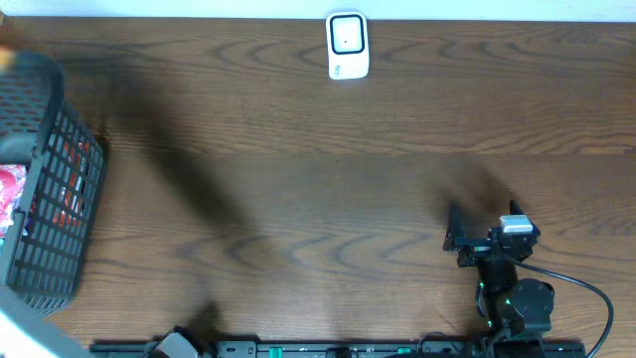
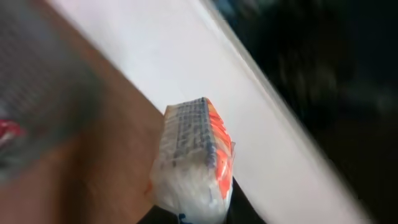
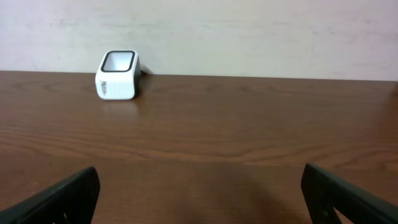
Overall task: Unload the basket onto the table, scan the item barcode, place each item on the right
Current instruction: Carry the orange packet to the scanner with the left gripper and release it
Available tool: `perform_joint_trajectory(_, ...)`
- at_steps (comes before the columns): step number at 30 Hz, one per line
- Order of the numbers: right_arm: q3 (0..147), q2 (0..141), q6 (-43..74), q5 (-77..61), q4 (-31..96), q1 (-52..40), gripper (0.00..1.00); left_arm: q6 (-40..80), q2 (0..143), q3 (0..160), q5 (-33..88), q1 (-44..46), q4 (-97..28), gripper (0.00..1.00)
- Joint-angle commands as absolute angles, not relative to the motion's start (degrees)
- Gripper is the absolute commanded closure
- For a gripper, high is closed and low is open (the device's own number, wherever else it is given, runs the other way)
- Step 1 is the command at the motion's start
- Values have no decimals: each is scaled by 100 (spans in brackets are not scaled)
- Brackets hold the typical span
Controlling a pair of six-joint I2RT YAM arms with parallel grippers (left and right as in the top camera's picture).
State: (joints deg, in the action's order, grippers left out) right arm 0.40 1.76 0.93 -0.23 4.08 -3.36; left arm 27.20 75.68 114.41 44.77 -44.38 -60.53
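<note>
The item is a white packet with orange print and a strip of small text [image 2: 193,155], which fills the middle of the blurred left wrist view. My left gripper [image 2: 189,214] is shut on its lower end, its dark fingers just showing at the bottom edge. The overhead view shows only part of that arm at the lower left and a blurred bit of the packet at the upper left edge. The white barcode scanner [image 1: 347,45] stands at the far edge of the table, and it is also at the upper left [image 3: 117,75] in the right wrist view. My right gripper [image 1: 455,235] rests near the front right, open [image 3: 202,193] and holding nothing.
A black mesh basket [image 1: 60,234] stands at the table's left edge with red and pink packets inside [image 1: 8,194]. A black cable [image 1: 586,288] loops by the right arm's base. A pale wall runs behind the table.
</note>
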Motion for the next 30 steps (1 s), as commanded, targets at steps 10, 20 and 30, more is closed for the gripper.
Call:
perform_joint_trajectory(10, 32, 156, 165, -34, 429, -370, 1, -600, 7328, 10418, 3924, -213, -7384, 93)
perform_joint_trajectory(20, 32, 156, 165, -34, 429, -370, 1, -600, 8713, 9286, 3680, 1400, -6504, 93)
perform_joint_trajectory(30, 32, 156, 165, -34, 429, -370, 1, -130, 10381, 9282, 1378, 2381, -6267, 92)
